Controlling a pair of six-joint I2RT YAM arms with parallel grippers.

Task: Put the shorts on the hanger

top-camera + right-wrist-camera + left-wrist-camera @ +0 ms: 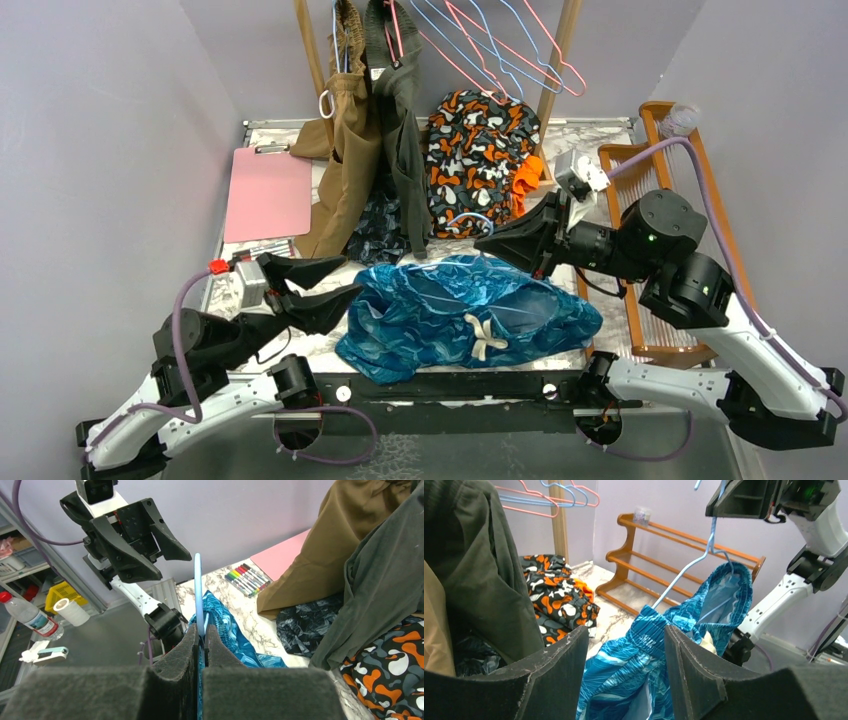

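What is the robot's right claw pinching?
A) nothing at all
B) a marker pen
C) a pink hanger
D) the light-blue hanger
D: the right claw is shut on the thin wire of the light-blue hanger, which reaches down into the shorts.

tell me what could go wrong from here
1. The right pincer pinches only thin hanger wire, so it may twist or slip.
2. The left pincer is open and off the shorts; they hang from the hanger and could slide off when moved.
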